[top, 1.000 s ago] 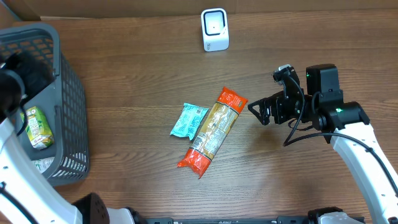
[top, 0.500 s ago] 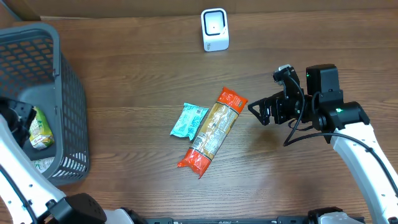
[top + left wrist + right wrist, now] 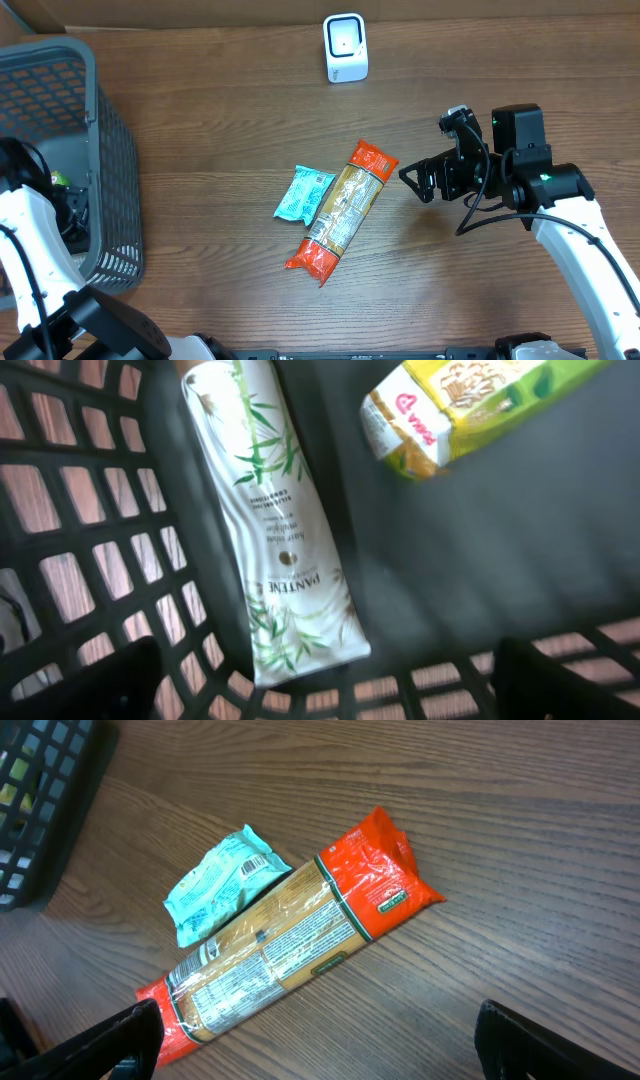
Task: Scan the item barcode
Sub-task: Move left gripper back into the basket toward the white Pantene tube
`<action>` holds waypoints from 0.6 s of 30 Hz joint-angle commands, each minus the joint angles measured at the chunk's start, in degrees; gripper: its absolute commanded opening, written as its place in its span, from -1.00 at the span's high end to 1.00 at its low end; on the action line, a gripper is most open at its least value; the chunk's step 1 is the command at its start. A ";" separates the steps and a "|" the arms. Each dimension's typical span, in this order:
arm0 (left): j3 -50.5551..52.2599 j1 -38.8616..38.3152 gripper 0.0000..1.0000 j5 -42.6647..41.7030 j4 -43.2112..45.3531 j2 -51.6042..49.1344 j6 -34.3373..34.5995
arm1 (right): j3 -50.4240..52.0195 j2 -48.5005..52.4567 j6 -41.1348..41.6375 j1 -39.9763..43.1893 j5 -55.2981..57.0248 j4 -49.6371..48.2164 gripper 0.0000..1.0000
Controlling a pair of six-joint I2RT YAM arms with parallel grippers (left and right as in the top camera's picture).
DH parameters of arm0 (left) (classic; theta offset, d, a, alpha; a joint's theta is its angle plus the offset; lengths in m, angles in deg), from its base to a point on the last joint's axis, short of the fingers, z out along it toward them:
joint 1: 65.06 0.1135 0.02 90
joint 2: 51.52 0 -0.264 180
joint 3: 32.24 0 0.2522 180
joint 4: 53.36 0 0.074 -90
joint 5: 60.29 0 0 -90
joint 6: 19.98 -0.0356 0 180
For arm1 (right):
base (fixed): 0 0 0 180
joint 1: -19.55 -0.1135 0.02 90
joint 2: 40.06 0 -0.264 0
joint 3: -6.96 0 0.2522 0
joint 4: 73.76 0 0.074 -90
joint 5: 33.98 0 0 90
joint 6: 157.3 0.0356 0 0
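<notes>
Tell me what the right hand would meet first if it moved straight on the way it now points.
Most likely the orange pasta packet, at its nearer orange end. It lies directly ahead of the open right hand. The hand's height is unclear, so it might pass just over the packet.

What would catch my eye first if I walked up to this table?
The long, orange-ended pasta packet lying mid-table catches the eye first, with a small teal packet pressed against it. The right claw hangs open just beside the pasta's far end. At the left, a grey basket holds a white Pantene tube lying on its floor.
</notes>
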 commanded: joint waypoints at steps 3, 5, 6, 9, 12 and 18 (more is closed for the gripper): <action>8.04 0.22 -1.00 3.56 9.05 0.04 0.59 | -1.09 -0.24 0.13 0.07 0.09 -0.15 -1.00; 10.36 0.22 -1.00 3.48 11.56 -0.15 0.63 | -1.09 -0.24 0.13 0.07 0.09 -0.13 -1.00; 11.26 0.22 -1.00 3.48 12.46 -0.33 0.63 | -1.09 -0.24 0.13 0.07 0.09 -0.13 -1.00; 13.68 0.22 -0.99 3.85 14.40 -0.74 0.61 | -1.09 -0.24 0.13 0.07 0.09 -0.11 -1.00; 15.91 0.22 -0.98 5.64 16.06 -1.86 0.70 | -1.09 -0.24 0.13 0.07 0.09 -0.11 -1.00; 17.18 0.24 -0.95 6.05 17.75 -6.43 1.31 | -1.09 -0.24 0.13 0.07 0.11 0.28 -1.00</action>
